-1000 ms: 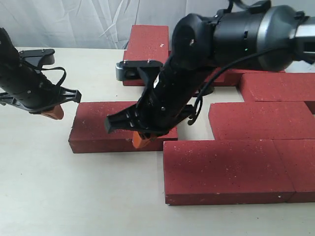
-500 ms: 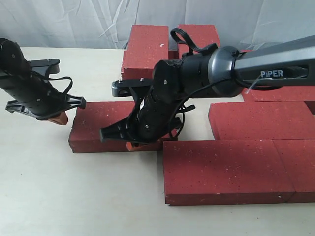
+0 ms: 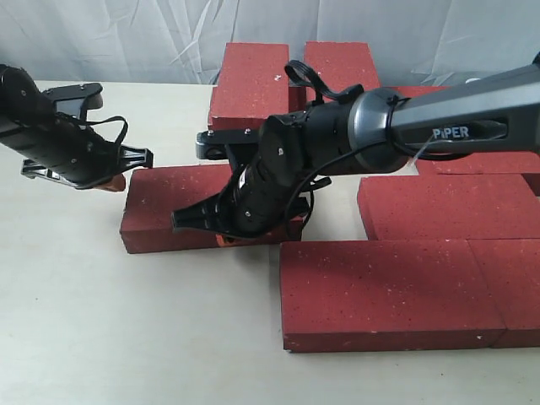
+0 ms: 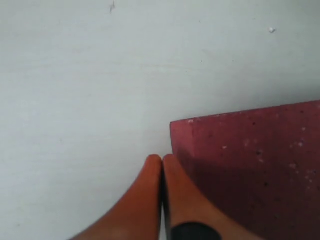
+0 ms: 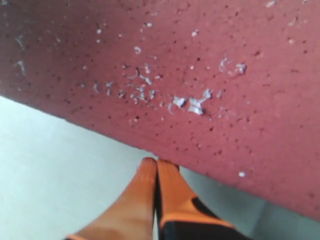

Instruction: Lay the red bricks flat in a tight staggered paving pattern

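Observation:
One loose red brick (image 3: 160, 207) lies flat on the table, left of the laid red bricks (image 3: 388, 291). My left gripper (image 3: 114, 181) is shut on nothing, its orange tips beside the brick's left end. In the left wrist view the shut left gripper (image 4: 162, 159) sits right at the brick's corner (image 4: 250, 160). My right gripper (image 3: 224, 239) reaches across the brick, shut and empty, with its tips at the near long edge. In the right wrist view the right gripper (image 5: 156, 162) touches the edge of the speckled brick (image 5: 175, 75).
A front row brick (image 3: 498, 283) and a middle brick (image 3: 456, 207) lie flat on the right. More bricks sit at the back (image 3: 249, 80), (image 3: 342, 63). A gap of bare table (image 3: 337, 215) separates the loose brick from the middle brick.
The right arm has dropped lower and leaned left over the loose brick. The left gripper has moved down and right to the brick's left end. The brick has shifted slightly towards the back.

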You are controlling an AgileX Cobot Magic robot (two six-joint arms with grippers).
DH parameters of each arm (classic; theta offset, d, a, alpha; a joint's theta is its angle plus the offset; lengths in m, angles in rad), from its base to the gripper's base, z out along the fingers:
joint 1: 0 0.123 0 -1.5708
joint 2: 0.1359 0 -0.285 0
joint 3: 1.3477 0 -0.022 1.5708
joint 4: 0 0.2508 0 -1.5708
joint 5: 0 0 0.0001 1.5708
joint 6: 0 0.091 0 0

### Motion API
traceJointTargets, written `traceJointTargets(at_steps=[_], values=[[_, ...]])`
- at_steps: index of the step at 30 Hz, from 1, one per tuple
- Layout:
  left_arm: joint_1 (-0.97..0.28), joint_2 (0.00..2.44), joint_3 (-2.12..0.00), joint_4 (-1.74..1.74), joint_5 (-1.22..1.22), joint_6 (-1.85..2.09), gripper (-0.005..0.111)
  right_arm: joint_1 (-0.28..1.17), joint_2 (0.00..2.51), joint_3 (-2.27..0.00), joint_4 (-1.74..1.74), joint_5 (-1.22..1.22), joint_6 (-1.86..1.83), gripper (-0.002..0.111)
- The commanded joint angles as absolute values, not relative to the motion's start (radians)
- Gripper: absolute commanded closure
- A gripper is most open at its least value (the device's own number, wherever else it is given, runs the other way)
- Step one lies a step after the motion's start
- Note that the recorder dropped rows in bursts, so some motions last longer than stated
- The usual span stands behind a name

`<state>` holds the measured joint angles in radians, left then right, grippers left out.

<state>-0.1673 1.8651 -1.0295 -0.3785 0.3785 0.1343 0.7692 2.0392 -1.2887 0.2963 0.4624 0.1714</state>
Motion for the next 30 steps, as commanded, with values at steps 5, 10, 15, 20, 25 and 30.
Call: traceJointTargets(at_steps=[5,10,15,20,25,30], values=[[-0.172,1.911,-1.029,-0.391,0.388,0.142,0.107,0.768,2.039,-1.292,0.271,0.393,0.220,0.109],[-0.172,1.911,-1.054,-0.355,0.467,0.140,0.107,0.768,2.039,-1.292,0.222,0.375,0.280,0.109],[-0.172,1.913,-1.062,-0.340,0.478,0.140,0.107,0.768,2.039,-1.292,0.142,0.364,0.366,0.109],[-0.172,1.914,-1.062,-0.367,0.422,0.138,0.107,0.768,2.039,-1.292,0.105,0.358,0.423,0.109],[-0.172,1.928,-1.062,-0.411,0.378,0.142,0.107,0.768,2.039,-1.292,0.105,0.358,0.423,0.109],[-0.197,1.975,-1.064,-0.423,0.352,0.142,0.107,0.768,2.039,-1.292,0.105,0.363,0.423,0.109]])
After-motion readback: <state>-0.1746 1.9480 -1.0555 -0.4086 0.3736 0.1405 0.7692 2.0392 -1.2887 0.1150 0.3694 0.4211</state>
